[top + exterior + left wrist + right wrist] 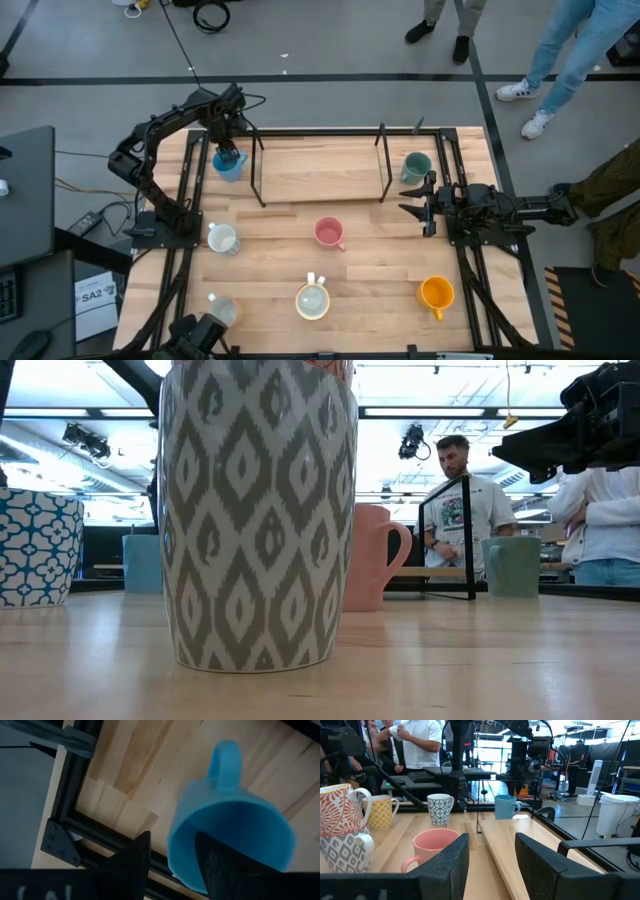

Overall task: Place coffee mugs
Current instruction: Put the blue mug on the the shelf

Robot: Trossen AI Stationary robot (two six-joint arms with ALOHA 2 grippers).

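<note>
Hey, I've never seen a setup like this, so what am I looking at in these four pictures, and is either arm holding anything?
It is a robot with two dark arms at a wooden table, each ending in a two-finger gripper. One picture looks straight down from above, one looks level across the table top, and two come from cameras on the arms' wrists.

From above, the left gripper is at the table's far left corner, with one finger inside the blue mug and one outside its wall, not yet gripping it. The right gripper waits open at the right side, beside the dark green mug, holding nothing.

Other mugs stand on the table: a pink mug in the middle, an orange mug at the near right, and pale ones along the left and near edges. People stand in the room beyond.
</note>
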